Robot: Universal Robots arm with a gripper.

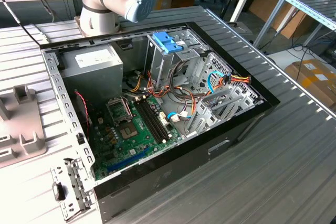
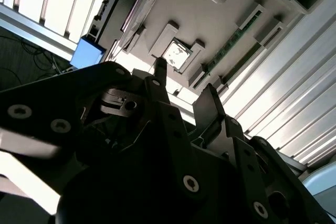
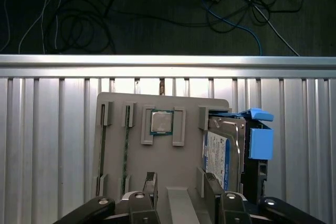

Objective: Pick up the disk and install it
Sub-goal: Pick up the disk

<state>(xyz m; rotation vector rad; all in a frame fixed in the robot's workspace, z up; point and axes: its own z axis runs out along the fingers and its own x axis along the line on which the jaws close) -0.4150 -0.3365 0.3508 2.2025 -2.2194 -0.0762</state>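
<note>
While my claw [image 3: 178,181] hovers over the grey tray [image 3: 163,103], its jaws stand apart; the disk [image 3: 224,153] sits in the tray.

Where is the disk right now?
In the first wrist view, the disk sits in a slot of the grey holder plate on the ribbed metal table, near a square chip.

One disk [image 3: 224,156], one processor chip [image 3: 161,122], one grey holder tray [image 3: 163,103], one open computer case [image 1: 220,148], one motherboard [image 1: 123,140].
</note>
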